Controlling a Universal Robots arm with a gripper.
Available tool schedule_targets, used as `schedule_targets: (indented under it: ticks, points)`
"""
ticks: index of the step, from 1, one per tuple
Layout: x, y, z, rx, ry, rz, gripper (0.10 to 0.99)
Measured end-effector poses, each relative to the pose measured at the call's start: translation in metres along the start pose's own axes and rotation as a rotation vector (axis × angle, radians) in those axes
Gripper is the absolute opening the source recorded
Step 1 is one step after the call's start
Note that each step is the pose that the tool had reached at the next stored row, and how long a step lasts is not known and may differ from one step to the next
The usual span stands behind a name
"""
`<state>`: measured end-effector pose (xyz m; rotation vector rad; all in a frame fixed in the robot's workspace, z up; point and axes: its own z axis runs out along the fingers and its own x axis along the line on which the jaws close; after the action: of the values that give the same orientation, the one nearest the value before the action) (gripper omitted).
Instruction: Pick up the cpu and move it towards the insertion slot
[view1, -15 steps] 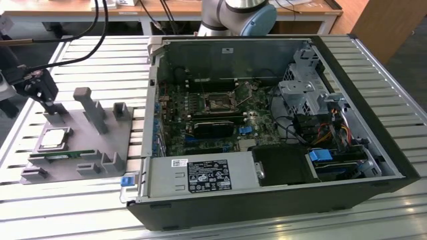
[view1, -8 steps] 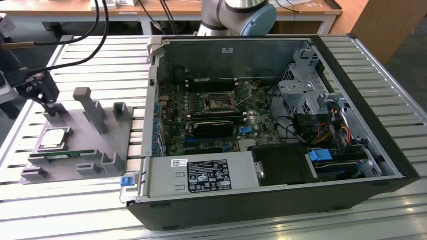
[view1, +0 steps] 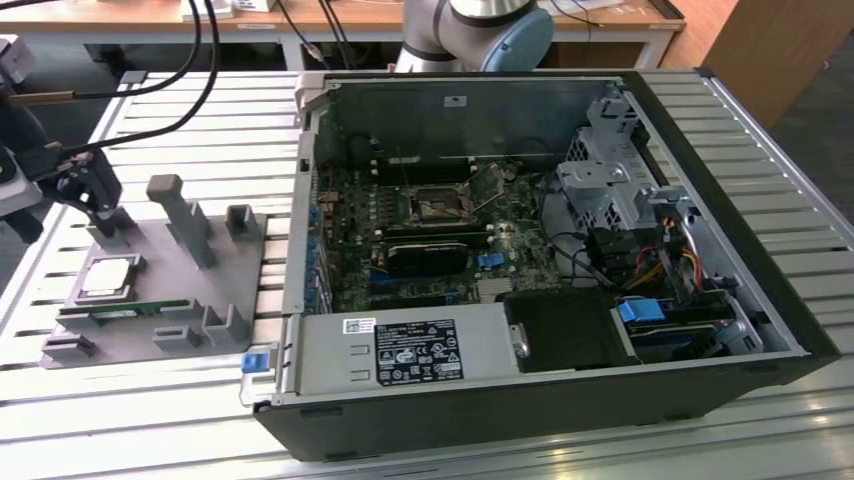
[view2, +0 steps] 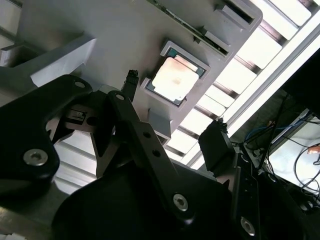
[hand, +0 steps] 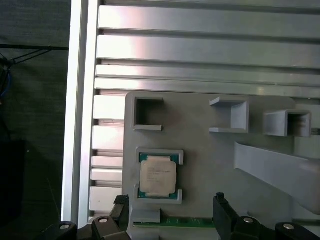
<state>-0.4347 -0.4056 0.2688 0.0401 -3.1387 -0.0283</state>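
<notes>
Picking up the chip is the step in hand, and I think it has not been grabbed yet. The chip lies flat in its own little square pocket on the grey tray, which sits on the metal table at the exterior view's left. Its shiny top faces up. The pincer hangs over the same tray. It is near the chip but not touching it, and it holds nothing. In the first wrist view, the two black fingers stand wide apart, wider than the chip. The chip shows just past the fingertips, about in line with the gap between them. In the second wrist view, the chip shows beyond the pincer, with clear grey tray between it and the black fingers. A long green stick lies in the tray just beside the chip's pocket, on the side closer to the fingers. So I think the grab needs care. The pincer has to be right over the chip, with one finger on each side, and low enough to catch the thin edges. It must not bump the pocket walls or the green stick. The slot is a small dark square with a silver frame, on the green board inside the open computer box. It is well apart from the chip, toward the exterior view's right, so all of the moving is yet to be done.
</notes>
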Motion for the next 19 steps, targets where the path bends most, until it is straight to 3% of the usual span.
schedule_targets:
  ticks: [10,19]
  points:
    - [0.0000,-0.0005,0.0076,-0.001,0.0024,0.000,0.765]
    - [0.0004,-0.0009,0.0202,-0.001,0.0039,0.000,0.765]
